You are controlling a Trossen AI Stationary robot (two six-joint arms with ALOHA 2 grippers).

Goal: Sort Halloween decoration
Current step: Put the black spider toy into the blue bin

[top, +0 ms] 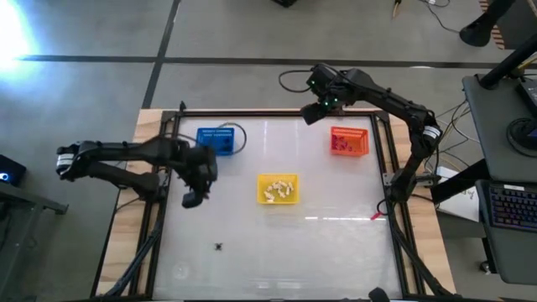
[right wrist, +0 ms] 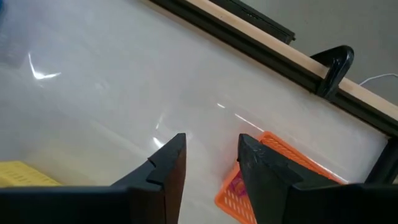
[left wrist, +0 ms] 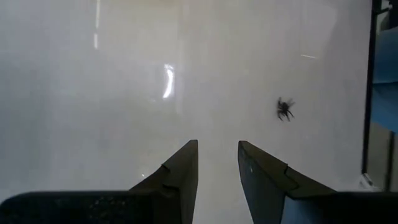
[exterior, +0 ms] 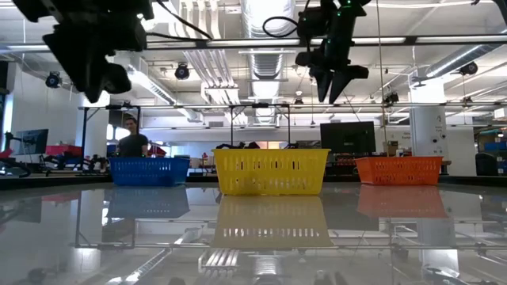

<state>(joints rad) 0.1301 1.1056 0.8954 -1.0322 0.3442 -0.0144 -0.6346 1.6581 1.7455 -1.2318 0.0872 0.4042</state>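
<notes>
One black spider trinket (top: 219, 247) lies alone on the white table toward the near edge; the left wrist view shows the spider (left wrist: 285, 109) ahead of the fingers, off to one side. My left gripper (top: 195, 200) hangs open above the table's left part, pointing steeply down, with nothing between its fingers (left wrist: 186, 163). My right gripper (top: 315, 113) is open and raised high at the far edge, beside the orange basket (top: 350, 141). Cream pieces (top: 277, 191) lie in the yellow basket (top: 290, 179). Purple pieces (right wrist: 236, 186) show in the orange basket (right wrist: 286, 158).
A blue basket (top: 216, 140) stands at the far left with a cable looped by it. A dark frame and wooden border (top: 151, 126) ring the table, with a black clamp (right wrist: 333, 65) at the far rail. A person (exterior: 131, 142) stands in the room behind.
</notes>
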